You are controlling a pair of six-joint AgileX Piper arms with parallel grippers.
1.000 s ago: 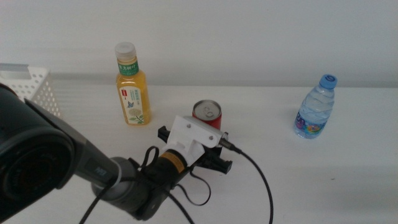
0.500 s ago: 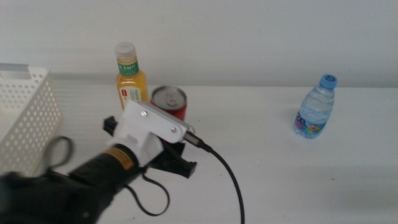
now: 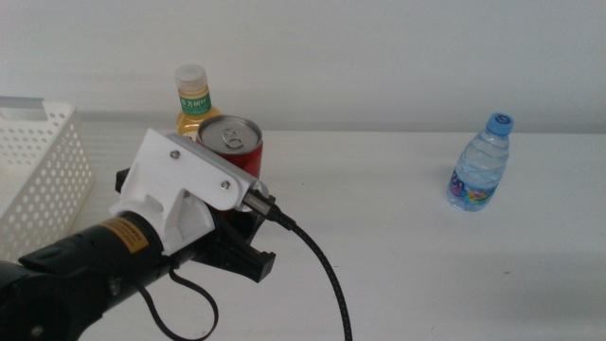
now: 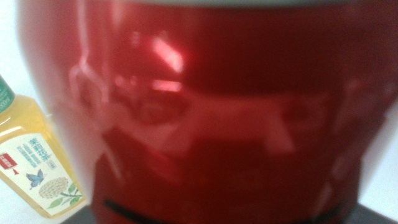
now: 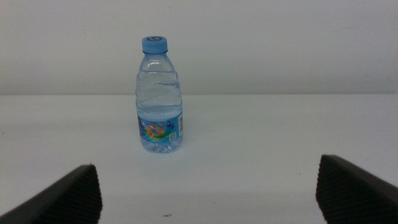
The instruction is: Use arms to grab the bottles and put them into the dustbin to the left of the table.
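Note:
My left gripper (image 3: 227, 218) is shut on the slim red can (image 3: 244, 156) and holds it in the air above the table (image 3: 426, 275), left of centre. The can (image 4: 211, 112) fills the left wrist view. Behind it stands the orange-drink bottle (image 3: 192, 95), mostly hidden by the can and the white camera mount; its label shows in the left wrist view (image 4: 31, 168). The clear blue-capped water bottle (image 3: 481, 166) stands upright at the right. My right gripper (image 5: 208, 193) is open, facing that water bottle (image 5: 160, 99) from a distance. The white dustbin (image 3: 43, 180) sits at the left edge.
A black cable (image 3: 322, 275) trails from the left wrist down over the table's front. A plain white wall runs behind the table.
The left arm has lifted the red can off the table and carried it left, toward the dustbin. The two bottles have not moved.

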